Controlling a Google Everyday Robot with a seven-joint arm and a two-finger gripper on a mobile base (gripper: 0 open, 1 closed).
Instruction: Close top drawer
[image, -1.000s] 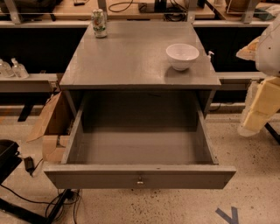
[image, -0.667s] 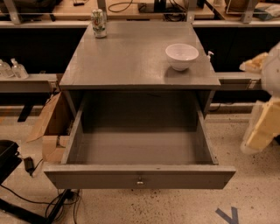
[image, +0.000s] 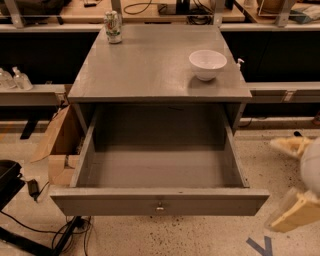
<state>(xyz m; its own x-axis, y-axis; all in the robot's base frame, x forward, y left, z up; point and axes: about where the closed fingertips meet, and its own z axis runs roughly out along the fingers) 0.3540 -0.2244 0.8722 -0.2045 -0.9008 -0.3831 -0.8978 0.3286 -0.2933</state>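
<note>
Grey wooden cabinet (image: 150, 70), we note, has its top drawer (image: 160, 202) pulled far out, the gripper (image: 290, 182) low at right beside the drawer front, cream fingers (image: 300, 214) spread apart, white bowl (image: 207, 63) and can (image: 113, 26) on top.

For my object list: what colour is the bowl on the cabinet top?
White bowl, seen in the camera view; the end effector hangs low at the picture's right edge.

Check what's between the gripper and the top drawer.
Nothing but floor: in the camera view the gripper hangs open just right of the top drawer, near its front corner.
</note>
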